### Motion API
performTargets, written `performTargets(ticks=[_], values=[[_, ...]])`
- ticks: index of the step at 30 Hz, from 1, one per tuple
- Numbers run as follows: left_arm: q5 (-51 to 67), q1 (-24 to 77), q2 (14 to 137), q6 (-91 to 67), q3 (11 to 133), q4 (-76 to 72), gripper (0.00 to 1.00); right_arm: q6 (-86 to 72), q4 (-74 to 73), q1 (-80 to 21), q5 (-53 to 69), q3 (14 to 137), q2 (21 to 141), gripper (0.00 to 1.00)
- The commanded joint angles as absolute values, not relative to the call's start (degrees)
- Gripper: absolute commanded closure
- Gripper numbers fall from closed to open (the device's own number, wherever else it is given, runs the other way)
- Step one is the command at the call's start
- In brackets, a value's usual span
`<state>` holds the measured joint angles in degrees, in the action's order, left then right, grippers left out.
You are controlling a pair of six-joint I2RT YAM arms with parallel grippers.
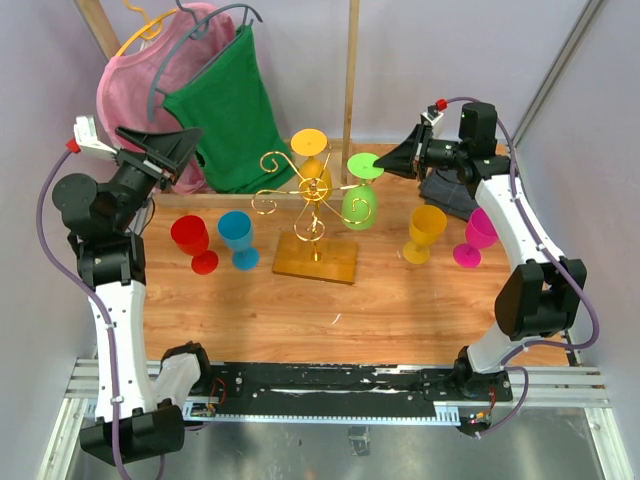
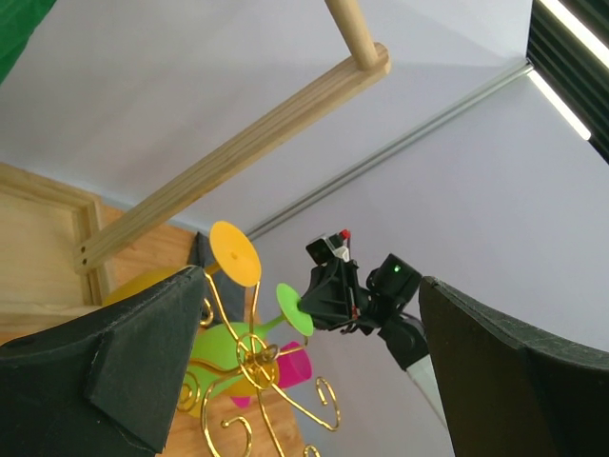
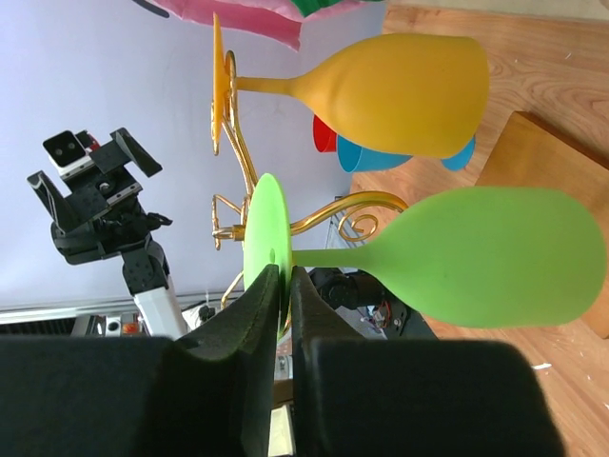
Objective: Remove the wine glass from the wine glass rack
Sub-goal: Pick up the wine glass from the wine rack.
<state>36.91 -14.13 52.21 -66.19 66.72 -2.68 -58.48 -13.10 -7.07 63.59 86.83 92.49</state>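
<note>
One green wine glass (image 3: pixel 495 257) | foot pinched in right claw (image 3: pixel 284 278)

The foot rim of the green wine glass (image 3: pixel 476 257) vanishes between the fingers of the right end effector (image 3: pixel 285 278). In the left wrist view the wine glass rack (image 2: pixel 249 376) runs off the bottom edge, and a finger (image 2: pixel 124 371) of the left end effector (image 2: pixel 306 282) hides part of that glass's bowl.

Pale lilac walls (image 1: pixel 450 60), light wooden tabletop (image 1: pixel 400 300), wooden clothes frame (image 1: pixel 351 70) behind
</note>
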Motion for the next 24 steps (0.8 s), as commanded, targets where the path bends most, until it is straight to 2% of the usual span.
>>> performTargets(ticks=[1,11,19,24], values=[[36.72,-13.51,51.5,-63.42,66.48,-1.79,0.01,-58.7,-11.53,-7.73,65.23,88.54,92.51,0.95],[35.91,-11.85,51.9,-60.31,65.94,-1.01,0.01,-60.22,-9.58,-7.73,65.79,88.06,91.6,0.99],[35.14,-10.37,52.14,-59.28,65.73,-1.33,0.01,-70.49,2.93,-7.65,67.51,83.18,90.22,0.99],[34.1,-8.19,52.58,-57.47,65.76,-1.21,0.01,-71.47,3.92,-7.57,67.87,82.44,89.44,0.99]])
